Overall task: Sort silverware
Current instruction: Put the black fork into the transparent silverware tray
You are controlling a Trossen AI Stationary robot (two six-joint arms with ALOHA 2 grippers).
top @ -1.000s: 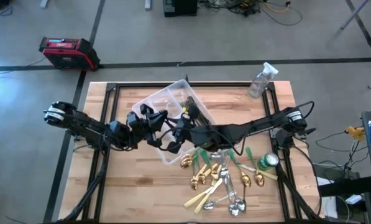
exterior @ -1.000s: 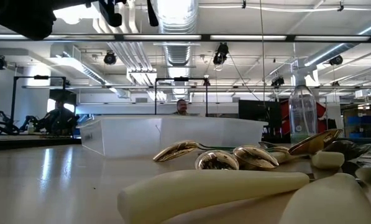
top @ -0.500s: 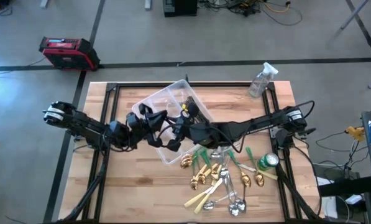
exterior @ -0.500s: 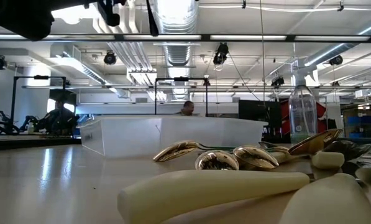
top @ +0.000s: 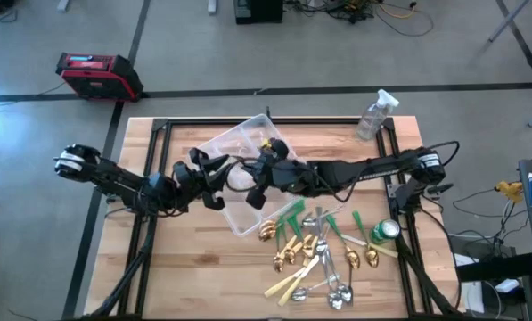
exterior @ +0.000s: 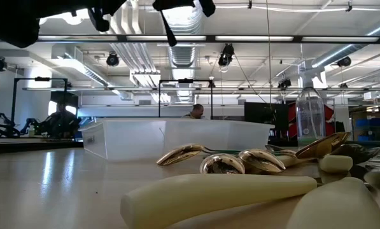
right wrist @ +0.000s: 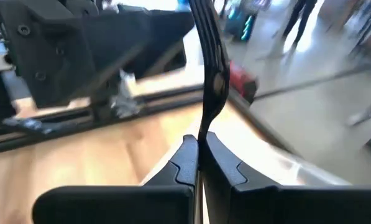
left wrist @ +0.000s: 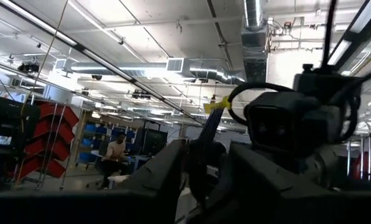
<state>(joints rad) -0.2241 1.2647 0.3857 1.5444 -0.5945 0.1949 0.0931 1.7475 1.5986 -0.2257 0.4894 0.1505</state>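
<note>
Right claw (right wrist: 197, 163): pressed together on a dark fork (right wrist: 209, 74), whose tined head rises from between the fingertips and curves away; in the high view this claw (top: 258, 189) sits at frame centre, over the clear bin.
Left claw (top: 219, 181): just left of the right claw in the high view, facing it; its 2 dark fingers (left wrist: 154, 180) stand apart, with the dark fork (left wrist: 204, 140) upright in the gap beyond them, not touched by either finger.
Dark fork: held above the surface, between the 2 claws, in the right claw alone.
Clear bin (top: 214, 144): tilted rectangle at upper centre of the wooden surface (top: 185, 267); in the low view its pale wall (exterior: 177, 140) spans mid-frame.
Loose silverware (top: 315, 254): heap at lower centre-right of the high view, right of and below both claws, well clear of them; gold spoons (top: 288, 250), silver spoons (top: 337, 290), green-handled pieces (top: 288, 214), cream-handled knives (top: 288, 285).
Low view foreground: cream handle (exterior: 221, 194) across the bottom, gold spoon bowls (exterior: 225, 160) behind it.
Green can (top: 386, 230): right edge of the heap.
Spray bottle (top: 374, 114): upper right corner of the surface.
</note>
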